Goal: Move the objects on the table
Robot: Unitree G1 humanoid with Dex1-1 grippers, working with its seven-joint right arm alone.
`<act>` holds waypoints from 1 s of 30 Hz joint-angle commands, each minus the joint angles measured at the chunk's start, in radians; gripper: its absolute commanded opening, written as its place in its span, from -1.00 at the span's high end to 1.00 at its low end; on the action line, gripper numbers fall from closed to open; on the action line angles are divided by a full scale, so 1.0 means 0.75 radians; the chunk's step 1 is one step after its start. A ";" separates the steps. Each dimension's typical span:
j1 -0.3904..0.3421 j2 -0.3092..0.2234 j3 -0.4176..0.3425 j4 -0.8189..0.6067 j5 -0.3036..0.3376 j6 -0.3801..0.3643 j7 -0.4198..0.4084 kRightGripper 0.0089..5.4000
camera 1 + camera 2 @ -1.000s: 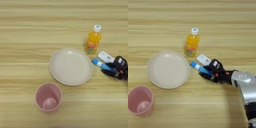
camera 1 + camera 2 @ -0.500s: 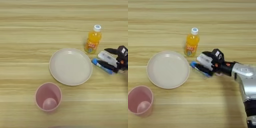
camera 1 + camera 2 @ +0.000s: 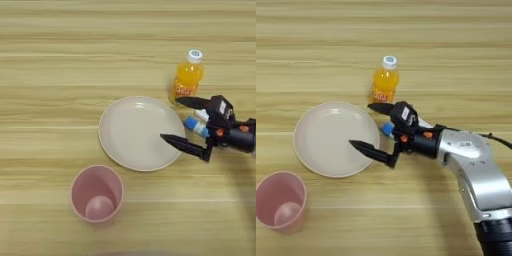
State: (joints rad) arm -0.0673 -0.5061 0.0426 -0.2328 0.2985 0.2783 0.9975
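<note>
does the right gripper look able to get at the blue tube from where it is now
Probably yes. The right gripper is open, and the blue tube lies on the table between its two fingers, near their base. The gripper hides much of it; the orange-juice bottle stands just behind, the plate beside it.

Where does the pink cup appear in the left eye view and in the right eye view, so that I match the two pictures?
Left eye view: the cup stands low, left of centre, just below the plate.
Right eye view: the cup sits in the bottom left corner, again below the plate's left part.
Shared landmark: the juice bottle above the plate's right edge.
</note>
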 commanded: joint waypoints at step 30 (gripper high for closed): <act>-0.175 0.224 0.323 0.191 -0.361 0.027 -0.360 -0.98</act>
State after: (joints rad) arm -0.1316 -0.3426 0.2891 -0.0660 0.0352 0.3390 0.7502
